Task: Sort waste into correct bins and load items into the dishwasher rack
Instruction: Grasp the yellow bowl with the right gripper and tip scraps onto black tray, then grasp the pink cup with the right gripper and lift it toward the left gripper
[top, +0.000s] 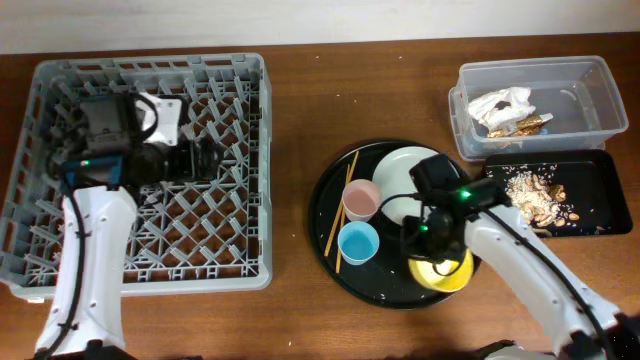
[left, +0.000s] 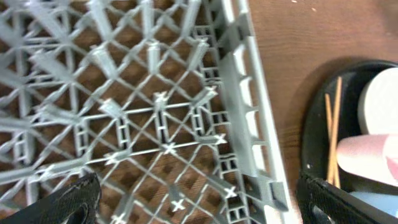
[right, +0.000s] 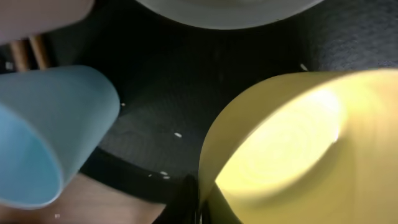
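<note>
**Right end effector at the yellow bowl, left one open over the rack**

My right end effector (top: 432, 245) is down at the yellow bowl (top: 452, 276), at the near right edge of the round black tray (top: 328, 215). In the right wrist view the bowl fills the right part of the frame and my fingertips show at its rim, but I cannot tell whether I am gripping it or not.

My left end effector (top: 215, 158) hangs over the middle of the grey rack (top: 240, 90). Its fingers (left: 68, 202) are spread wide and hold nothing. No dishes sit in the rack.

Also on the round tray:
- The white plate (top: 400, 168) sits at the far side.
- The pink cup (top: 360, 198) is just left of the plate.
- The blue cup (top: 358, 243) is near the pink one.
- The chopsticks (top: 342, 222) lie along the left of both cups.

At the far right of the bench (top: 300, 100), the clear tub (top: 592, 72) holds the napkin (top: 500, 103) and the wrapper (top: 532, 124). The shallow black tray (top: 612, 168) just in front of it holds the food scraps (top: 535, 195).
</note>
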